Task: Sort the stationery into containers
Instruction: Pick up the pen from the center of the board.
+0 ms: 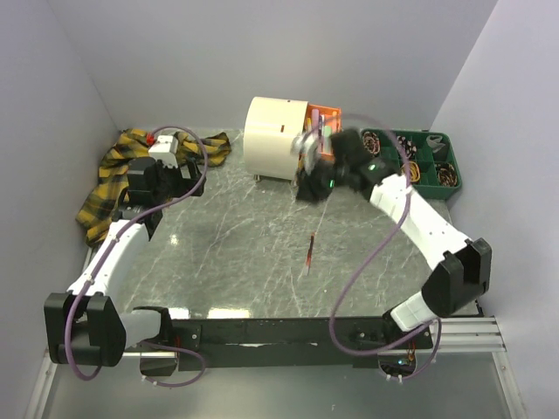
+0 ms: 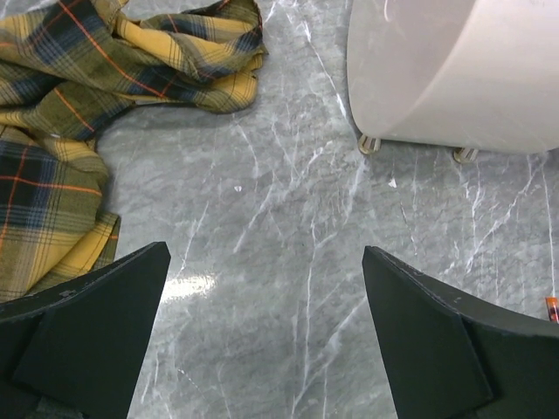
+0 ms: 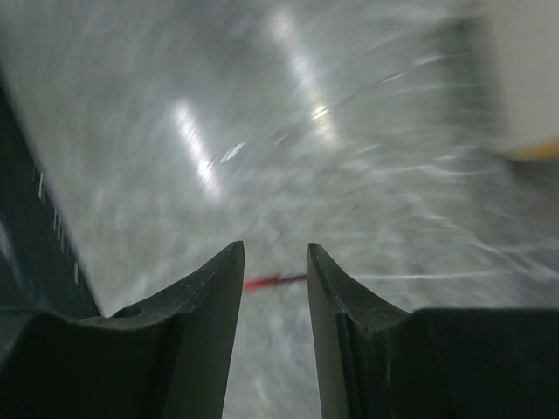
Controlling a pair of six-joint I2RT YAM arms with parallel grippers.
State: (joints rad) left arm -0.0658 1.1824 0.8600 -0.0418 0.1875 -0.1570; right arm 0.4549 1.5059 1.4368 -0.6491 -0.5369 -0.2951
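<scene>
Nearest the arm bases, the bench [image 1: 236, 253] is grey marble-patterned stone, glossy, with white veins and streaks of glare. A thin red pen [image 1: 310, 253] lies alone on it near the middle, a slim stick pointing roughly toward the far edge.

Toward the left edge the left claw [image 2: 262, 297] hangs over bare stone with its matte black wedge-shaped fingers spread wide and nothing between them. Beyond it, in the far left corner, a soft yellow-black plaid cloth [image 1: 122, 170] lies crumpled in folds.

The right claw [image 3: 275, 288] is up above the bench near the far edge, by the drawer; its view is motion-blurred, the fingers stand partly apart with a narrow gap and nothing held, and the red pen shows far below between them.

At the far edge sits the cream cylindrical cabinet [image 1: 275, 140], smooth-walled, on small feet, its orange drawer [image 1: 325, 118] pulled out to the right with stationery inside. In the far right corner the dark green plastic tray [image 1: 432, 157] holds coiled bands in its compartments.
</scene>
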